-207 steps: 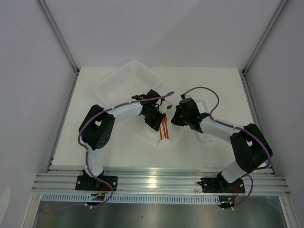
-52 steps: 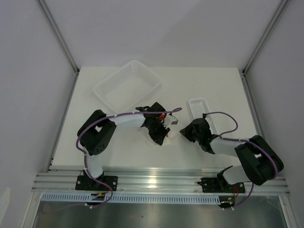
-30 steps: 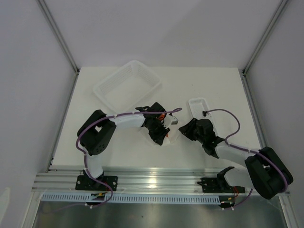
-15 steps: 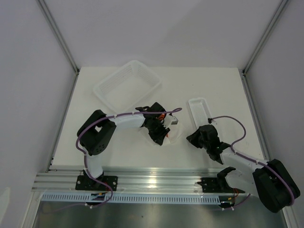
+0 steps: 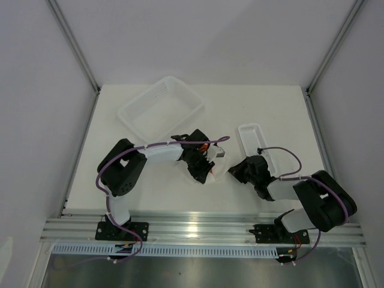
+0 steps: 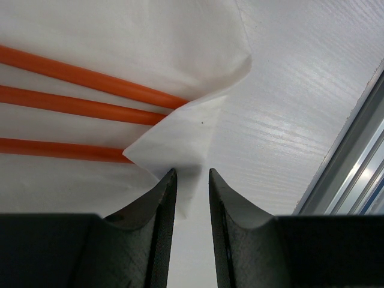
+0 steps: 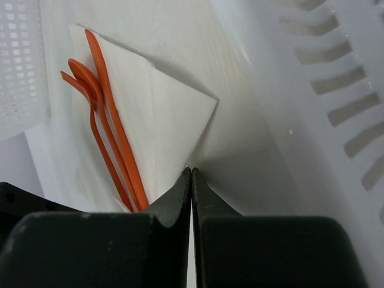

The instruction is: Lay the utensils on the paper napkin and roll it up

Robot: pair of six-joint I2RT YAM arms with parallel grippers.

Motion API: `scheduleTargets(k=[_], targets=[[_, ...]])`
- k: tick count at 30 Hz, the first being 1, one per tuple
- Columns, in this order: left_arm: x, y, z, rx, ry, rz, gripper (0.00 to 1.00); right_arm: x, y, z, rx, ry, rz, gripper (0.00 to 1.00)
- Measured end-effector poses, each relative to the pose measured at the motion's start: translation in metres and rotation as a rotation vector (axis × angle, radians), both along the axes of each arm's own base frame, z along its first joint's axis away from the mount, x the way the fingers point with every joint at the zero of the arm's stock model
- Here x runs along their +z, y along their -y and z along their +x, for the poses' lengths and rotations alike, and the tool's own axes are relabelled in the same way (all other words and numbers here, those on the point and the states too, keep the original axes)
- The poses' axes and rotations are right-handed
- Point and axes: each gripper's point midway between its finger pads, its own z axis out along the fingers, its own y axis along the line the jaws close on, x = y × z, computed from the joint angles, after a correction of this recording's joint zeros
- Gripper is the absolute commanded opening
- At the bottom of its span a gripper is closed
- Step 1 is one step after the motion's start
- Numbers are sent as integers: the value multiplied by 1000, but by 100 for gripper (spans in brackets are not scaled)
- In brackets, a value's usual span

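Note:
Three orange-red utensils (image 6: 90,108) lie side by side on the white paper napkin (image 6: 120,42), and one corner of the napkin is folded over their ends. My left gripper (image 6: 192,174) stands at that folded corner with its jaws a narrow gap apart; the paper tip reaches between them. From the other side the utensils (image 7: 105,126) lie along the napkin (image 7: 162,120). My right gripper (image 7: 191,170) is shut, its tips at the napkin's near edge; I cannot tell whether paper is pinched. From above, the left gripper (image 5: 207,171) and right gripper (image 5: 235,170) flank the napkin (image 5: 219,172).
A large white mesh basket (image 5: 159,108) stands at the back left. A narrow white slotted tray (image 5: 255,141) lies just behind the right gripper and fills the right of its wrist view (image 7: 336,78). An aluminium rail (image 6: 354,156) runs along the table's near edge.
The right gripper has gone from open to shut and has moved left to the napkin's edge, its elbow folding back. The left arm has also moved.

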Motion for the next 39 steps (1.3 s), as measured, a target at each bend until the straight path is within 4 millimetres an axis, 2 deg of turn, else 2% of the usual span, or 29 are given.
scheduleTargets(k=[11, 23, 30, 34, 39], targets=[[0, 0, 0, -1, -1, -1, 32, 0, -4, 13, -44, 30, 53, 0], [0, 0, 1, 2, -2, -3, 32, 3, -9, 23, 12, 105, 13, 0], [0, -1, 1, 4, -3, -4, 32, 14, -27, 34, 101, 170, 17, 0], [0, -1, 1, 4, -2, -4, 32, 10, -34, 33, 139, 176, 22, 0], [0, -1, 1, 5, -3, -4, 32, 8, -56, 31, 213, 184, 33, 0]])
